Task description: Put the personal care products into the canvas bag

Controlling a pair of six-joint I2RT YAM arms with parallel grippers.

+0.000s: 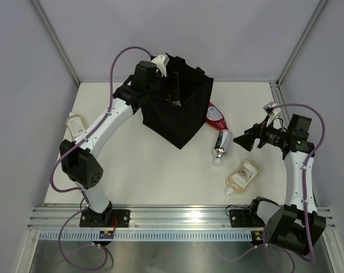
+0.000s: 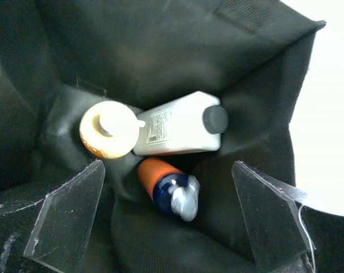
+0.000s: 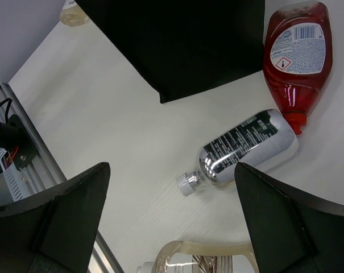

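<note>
Both pairs of jaws hang spread and empty, the left over the black boxy fabric bag point(image 1: 180, 114) near the counter's far edge, the right above the shiny silver bottle point(image 3: 248, 145) toward the right edge, which could roll if pinched off-centre.

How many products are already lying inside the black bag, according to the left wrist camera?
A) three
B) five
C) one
A: the left wrist view looks down into the canvas bag and shows three items: an amber bottle with white cap, a pale bottle with dark cap and a blue and orange bottle.
</note>
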